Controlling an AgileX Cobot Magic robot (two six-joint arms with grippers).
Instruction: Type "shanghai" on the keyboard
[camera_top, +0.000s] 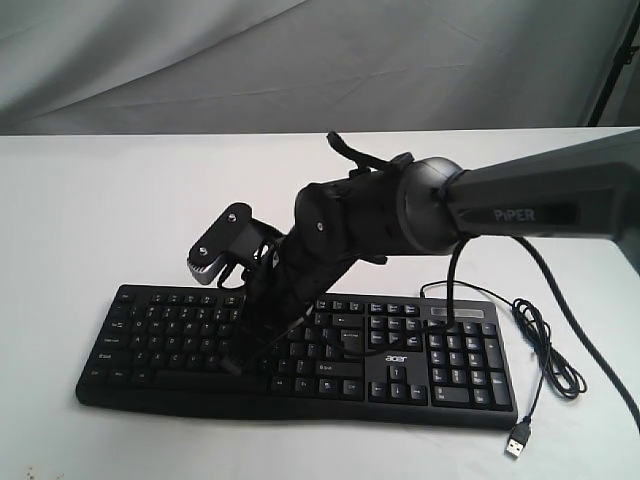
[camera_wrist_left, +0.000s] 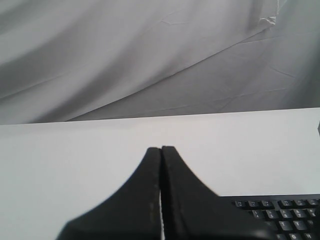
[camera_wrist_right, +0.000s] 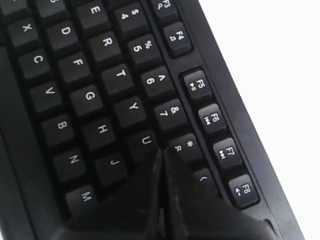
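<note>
- Right pincer (camera_wrist_right: 161, 150): clenched, with both fingers pressed flat together and nothing between them. The arm slopes down steeply, so the tip sits low over the key field.
- Keyboard (camera_top: 400, 352): directly beneath the right pincer, lying flat on the white surface (camera_top: 100, 200). Its number pad end is well away from the tip.
- Tip position: in the right wrist view the tip meets the keyboard (camera_wrist_right: 90, 95) where the U key (camera_wrist_right: 145, 141) and the 8 key (camera_wrist_right: 184, 146) adjoin. Whether any key is pressed cannot be told.
- Left pincer (camera_wrist_left: 161, 149): clenched and holding nothing, over bare surface (camera_wrist_left: 75, 165). One end of the keyboard (camera_wrist_left: 285, 215) lies near its base.
- USB cable (camera_top: 545, 350): loosely coiled beyond the number pad end, well apart from the right pincer (camera_top: 235, 365), with its plug lying free.
</note>
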